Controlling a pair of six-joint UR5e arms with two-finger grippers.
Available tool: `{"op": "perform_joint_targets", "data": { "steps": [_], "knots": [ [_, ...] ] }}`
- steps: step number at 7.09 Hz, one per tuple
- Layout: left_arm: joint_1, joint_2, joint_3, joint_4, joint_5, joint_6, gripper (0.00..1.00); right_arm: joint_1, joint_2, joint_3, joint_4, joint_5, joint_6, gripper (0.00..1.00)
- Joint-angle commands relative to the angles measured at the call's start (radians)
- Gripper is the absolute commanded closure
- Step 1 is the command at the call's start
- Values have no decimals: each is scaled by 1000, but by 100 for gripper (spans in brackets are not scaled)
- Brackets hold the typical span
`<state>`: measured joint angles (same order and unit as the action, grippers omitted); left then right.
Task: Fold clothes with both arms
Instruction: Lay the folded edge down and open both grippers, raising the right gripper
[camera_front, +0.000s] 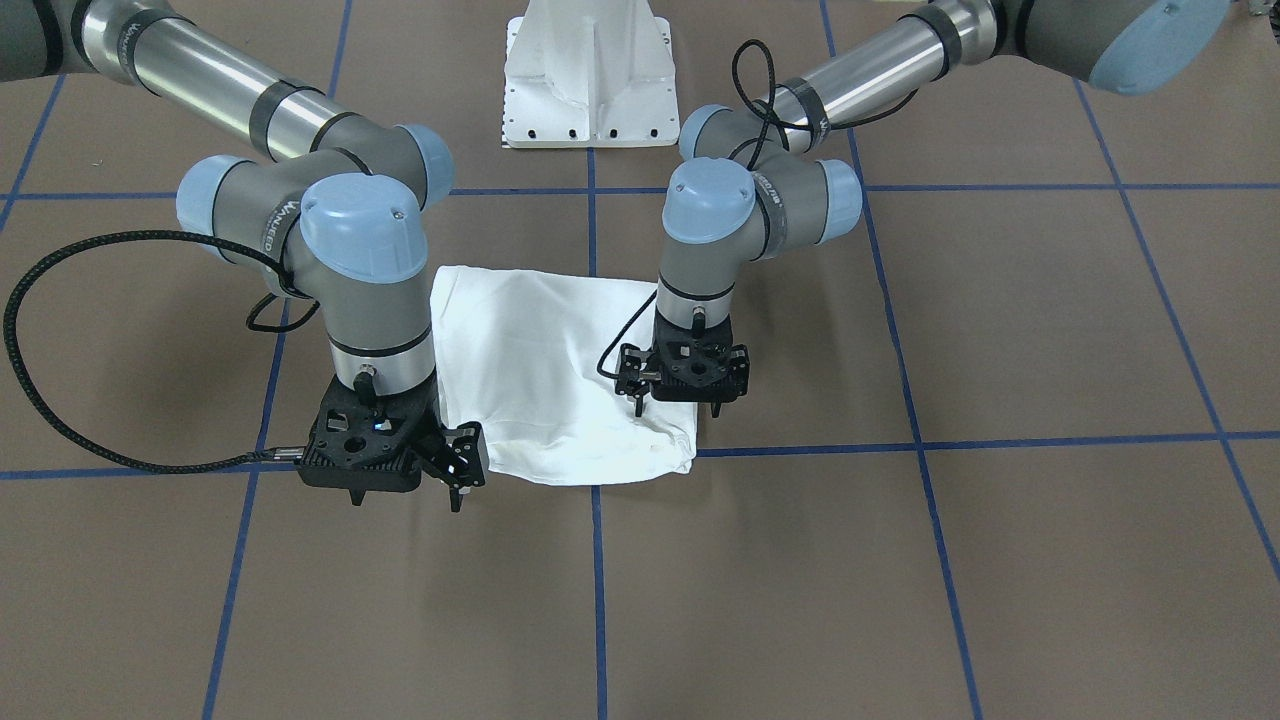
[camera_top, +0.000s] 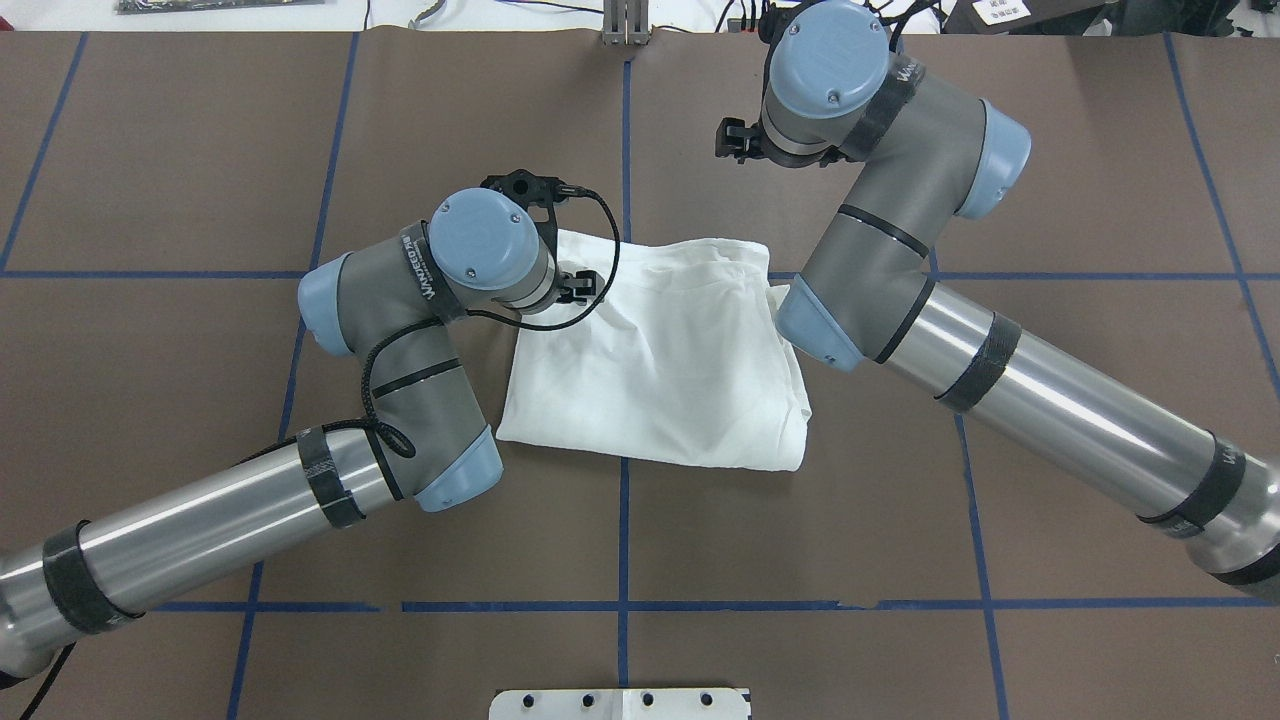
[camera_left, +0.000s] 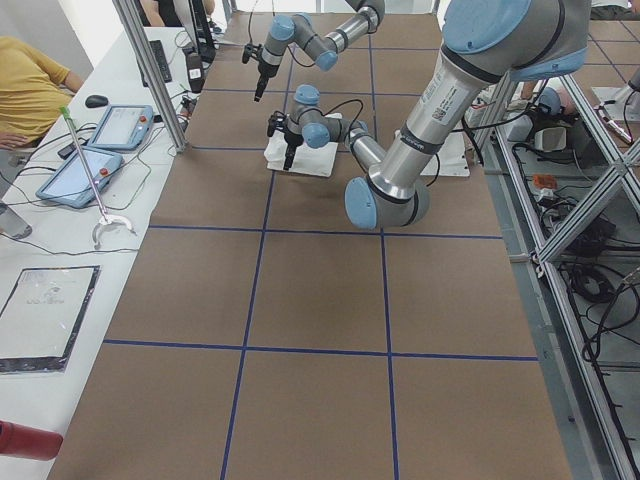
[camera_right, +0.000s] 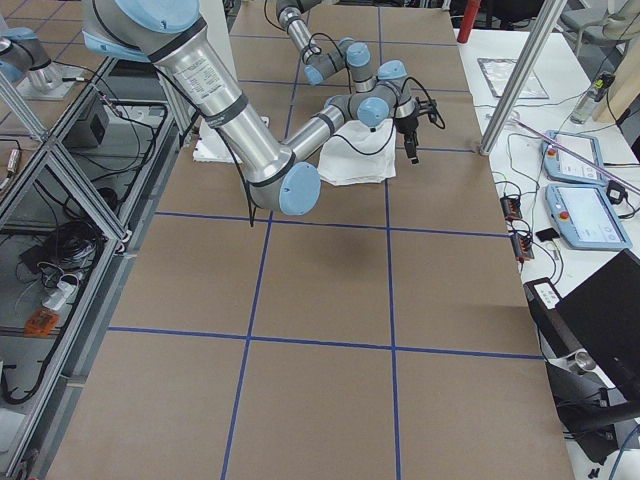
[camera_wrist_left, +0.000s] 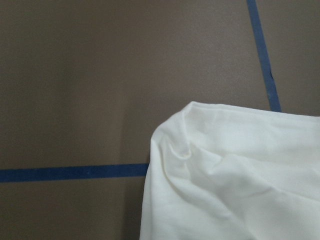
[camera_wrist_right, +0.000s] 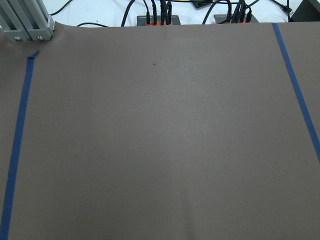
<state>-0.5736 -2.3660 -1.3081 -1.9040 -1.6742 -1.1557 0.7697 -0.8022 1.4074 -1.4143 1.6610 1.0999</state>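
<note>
Even, diffuse overhead light washes the brown table (camera_front: 1050, 320), casting only faint, soft shadows under the left gripper (camera_front: 678, 408) and right gripper (camera_front: 405, 498). Glare streaks the silver arm tubes (camera_top: 1080, 400). Beneath the left gripper, the white T-shirt (camera_wrist_left: 235, 175) runs close to overexposed, its folds soft in the wrist view.

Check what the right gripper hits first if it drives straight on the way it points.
Most likely the bare table mat. The right gripper points down, and its wrist view shows mostly brown mat and blue tape, with none of the white shirt. Its height above the mat is unclear.
</note>
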Motion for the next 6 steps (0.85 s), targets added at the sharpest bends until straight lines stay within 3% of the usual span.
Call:
{"op": "perform_joint_targets", "data": {
  "steps": [1, 3, 4, 6],
  "knots": [
    [-35, -48, 94, -21, 39, -9, 0, -3, -12, 1, 1, -3, 1, 0],
    [-109, -120, 252, -103, 41, -12, 0, -7, -18, 5, 2, -4, 3, 0],
    [-136, -130, 282, -127, 41, -13, 0, -7, -20, 5, 3, -4, 5, 0],
    [-149, -124, 215, -107, 27, 1, 0, -9, -22, 5, 3, -3, 2, 0]
  ]
}}
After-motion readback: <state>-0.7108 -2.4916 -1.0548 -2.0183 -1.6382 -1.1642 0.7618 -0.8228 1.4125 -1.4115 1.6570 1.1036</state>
